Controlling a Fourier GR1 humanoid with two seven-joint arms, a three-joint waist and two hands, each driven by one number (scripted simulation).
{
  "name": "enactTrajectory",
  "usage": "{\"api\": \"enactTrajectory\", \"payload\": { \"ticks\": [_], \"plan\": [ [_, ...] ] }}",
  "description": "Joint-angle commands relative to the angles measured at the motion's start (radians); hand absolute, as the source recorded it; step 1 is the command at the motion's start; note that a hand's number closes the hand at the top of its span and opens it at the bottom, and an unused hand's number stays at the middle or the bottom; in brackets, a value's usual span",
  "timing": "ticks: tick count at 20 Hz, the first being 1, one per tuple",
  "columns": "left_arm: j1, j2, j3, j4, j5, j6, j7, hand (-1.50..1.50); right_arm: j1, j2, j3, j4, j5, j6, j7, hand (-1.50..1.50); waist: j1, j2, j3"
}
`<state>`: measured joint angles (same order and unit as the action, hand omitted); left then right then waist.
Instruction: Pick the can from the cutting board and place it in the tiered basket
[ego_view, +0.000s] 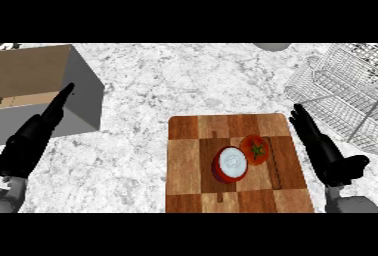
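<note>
Plainly, the can (231, 164) stands on the cutting board (235, 165) touching a tomato (256, 149), so the right hand (322, 150), fingers straight and holding nothing just beside the board, could nudge either one. The tiered basket (341, 92) sits beyond; the left hand (33, 137) rests, fingers straight.

Counter (184, 80): speckled grey-white stone look, smooth.
Cutting board (236, 195): wood in light and dark blocks, visible grain, matt.
Can (231, 164): red side, pale smooth top with a metal look.
Tomato (255, 149): smooth red skin.
Tiered basket (336, 95): thin pale wire mesh.
Hands (325, 150): black, matt.
Box (44, 90): grey walls, open top, brown inside.
</note>
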<state>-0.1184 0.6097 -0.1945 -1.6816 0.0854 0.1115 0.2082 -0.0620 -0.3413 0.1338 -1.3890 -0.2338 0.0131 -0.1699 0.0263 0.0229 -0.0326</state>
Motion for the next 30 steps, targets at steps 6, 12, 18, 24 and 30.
{"api": "enactTrajectory", "payload": {
  "ticks": [6,12,18,24,30],
  "plan": [
    [-0.018,-0.083,0.113,0.146,-0.066,0.143,-0.106,0.0,-0.08,0.181,0.045,-0.327,-0.046,-0.215,0.272,1.5,-0.04,-0.026,0.03],
    [0.063,-0.105,0.114,0.105,-0.029,0.142,-0.098,0.0,0.161,0.112,-0.046,-0.258,0.216,-0.555,0.321,-1.5,-0.08,-0.027,0.025],
    [0.043,-0.117,0.09,0.087,-0.058,0.144,-0.071,0.0,0.176,-0.061,0.064,-0.503,0.353,-0.481,0.607,-1.5,-0.06,-0.026,0.025],
    [0.052,-0.132,0.085,0.096,-0.062,0.141,-0.102,0.0,0.14,-0.274,0.162,-0.626,0.382,-0.228,0.86,-1.5,-0.049,-0.017,0.02],
    [0.047,-0.146,0.063,0.069,-0.084,0.147,-0.084,0.0,-0.053,-0.327,0.199,-0.739,0.344,-0.099,1.234,-1.5,-0.012,-0.017,0.024]
  ]
}}
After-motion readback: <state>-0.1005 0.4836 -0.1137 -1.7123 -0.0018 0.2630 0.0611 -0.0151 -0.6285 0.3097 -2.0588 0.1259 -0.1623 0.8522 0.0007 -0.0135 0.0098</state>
